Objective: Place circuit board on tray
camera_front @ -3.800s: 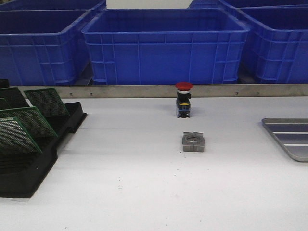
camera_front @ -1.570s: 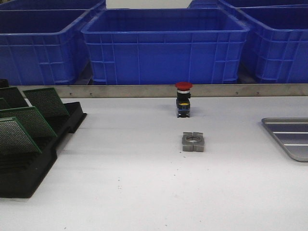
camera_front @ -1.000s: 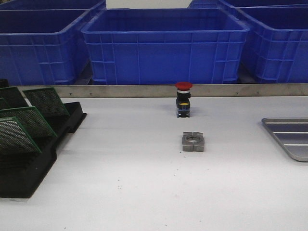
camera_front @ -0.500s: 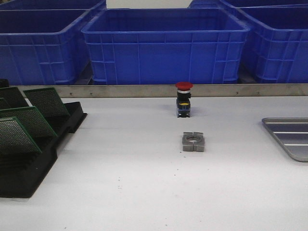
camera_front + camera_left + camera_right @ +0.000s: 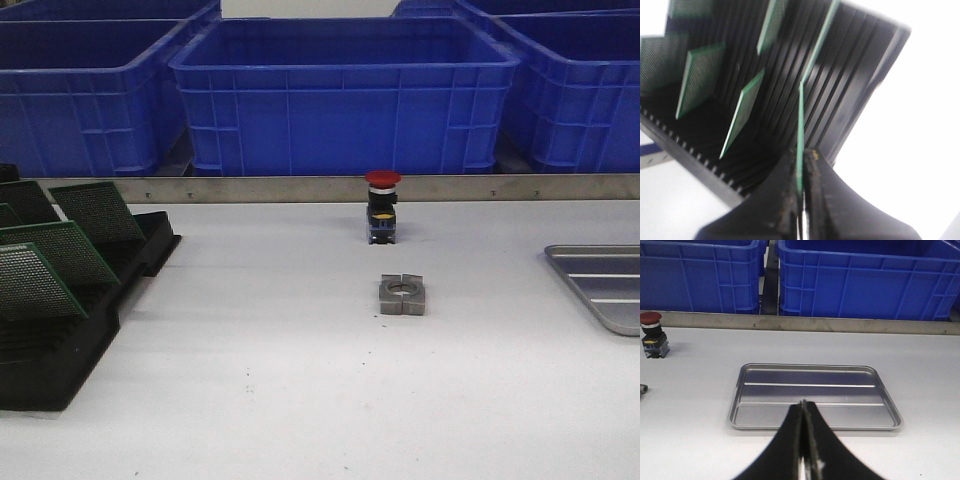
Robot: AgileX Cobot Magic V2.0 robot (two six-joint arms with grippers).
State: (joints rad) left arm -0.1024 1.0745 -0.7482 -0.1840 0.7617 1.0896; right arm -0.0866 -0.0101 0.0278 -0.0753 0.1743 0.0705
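In the left wrist view my left gripper [image 5: 801,156] is shut on the edge of a thin green circuit board [image 5: 800,120], seen edge-on over the black slotted rack [image 5: 855,95]. Several more green boards [image 5: 742,112] stand tilted in the rack's slots. The front view shows the rack [image 5: 60,345] with boards [image 5: 55,255] at the table's left, and neither gripper. The silver tray [image 5: 605,285] lies at the right edge. In the right wrist view my right gripper [image 5: 802,403] is shut and empty, just before the tray [image 5: 760,412], whose floor holds nothing.
A red-capped push button [image 5: 382,205] stands mid-table near the back; it also shows in the right wrist view [image 5: 651,334]. A grey metal block with a round hole [image 5: 402,295] lies in front of it. Big blue crates [image 5: 345,95] stand behind a metal rail [image 5: 300,188].
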